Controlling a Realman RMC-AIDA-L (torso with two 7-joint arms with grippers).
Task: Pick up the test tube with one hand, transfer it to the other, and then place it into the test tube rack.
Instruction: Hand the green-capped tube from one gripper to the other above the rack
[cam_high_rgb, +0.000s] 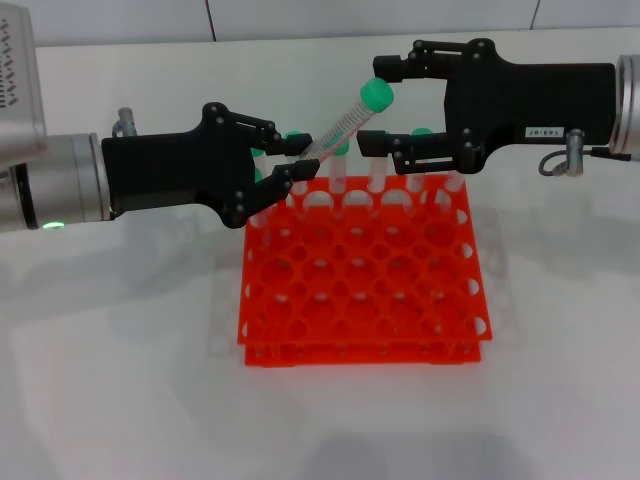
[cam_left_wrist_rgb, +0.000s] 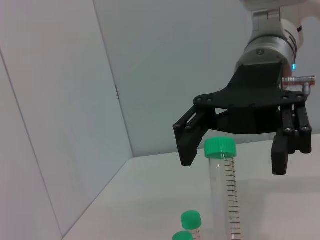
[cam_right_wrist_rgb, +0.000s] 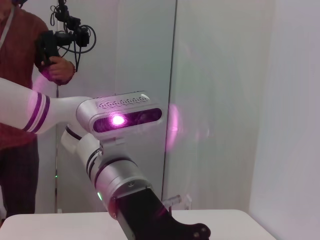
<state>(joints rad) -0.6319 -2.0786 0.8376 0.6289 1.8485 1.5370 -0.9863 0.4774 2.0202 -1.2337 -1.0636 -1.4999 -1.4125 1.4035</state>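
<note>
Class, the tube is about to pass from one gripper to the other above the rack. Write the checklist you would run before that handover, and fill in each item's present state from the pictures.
1. Left gripper shut on the test tube, low on its body: ok.
2. Tube's green cap end free and tilted toward the right gripper: ok.
3. Right gripper open, one finger above the cap, one below: ok.
4. Right gripper's fingers already touching the tube: cannot tell.
5. Test tube rack has free holes in its near rows: ok.
6. Held tube clear of the other tubes standing in the back row: cannot tell.
</note>
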